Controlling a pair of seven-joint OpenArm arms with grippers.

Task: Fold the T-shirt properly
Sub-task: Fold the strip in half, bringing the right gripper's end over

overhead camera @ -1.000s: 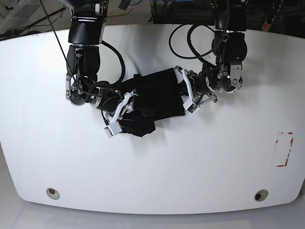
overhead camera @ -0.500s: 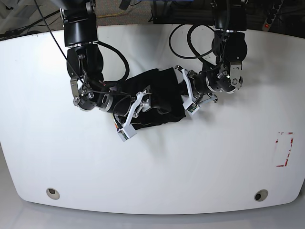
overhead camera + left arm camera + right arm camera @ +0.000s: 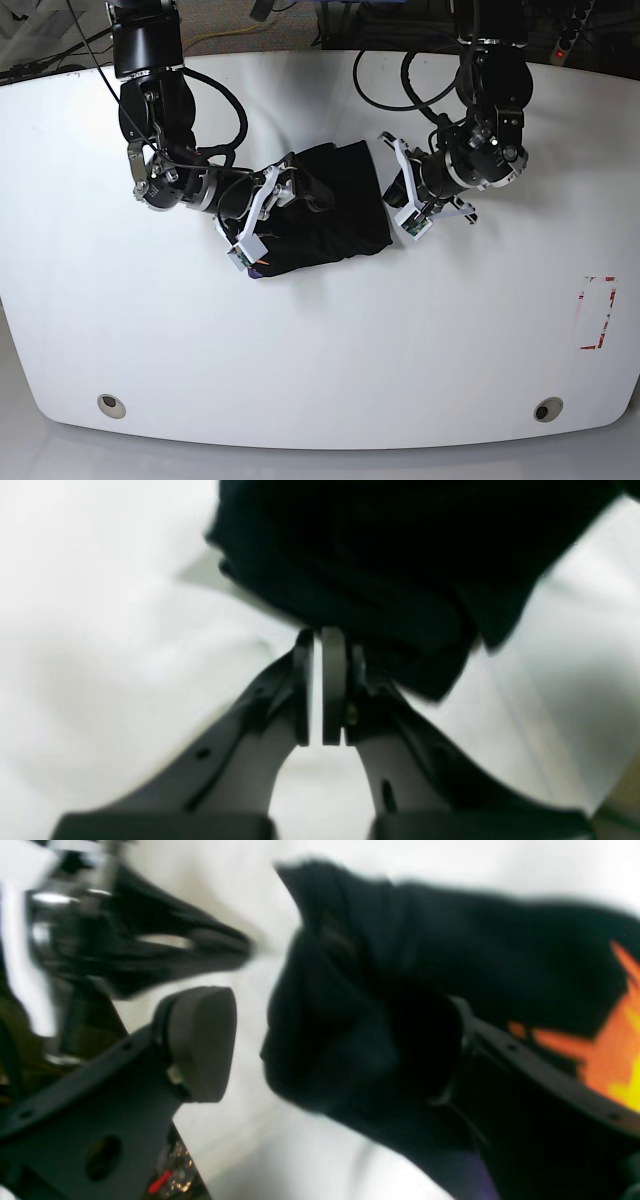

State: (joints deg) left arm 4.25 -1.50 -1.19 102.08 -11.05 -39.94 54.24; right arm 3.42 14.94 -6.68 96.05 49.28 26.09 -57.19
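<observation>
Fabric has just been carried across: a second ago my right gripper (image 3: pixel 262 222) sat at the lower near corner of the T-shirt (image 3: pixel 335 215) with a loose lump of cloth beside it, and now that lump is gone, drawn in over the body of the shirt. What lies on the white table (image 3: pixel 320 340) is a compact dark block, roughly rectangular, sitting between my two grippers.

My right gripper is parted, one pad (image 3: pixel 200 1040) standing clear of the cloth while the other finger is in view above it (so it has hold of nothing). An orange print and a hint of purple show at that view's edge.

My left gripper (image 3: pixel 408 200) is raised above the table by the shirt's opposite edge. Its pads (image 3: pixel 332 680) are nearly together with only a sliver of gap, and their tips are clear of the hem of the black cloth; no fabric is pinched between them.

I judge the fold close to finished. The near edge by my right gripper looks lumpy, so it may want flattening before both grippers back away.
</observation>
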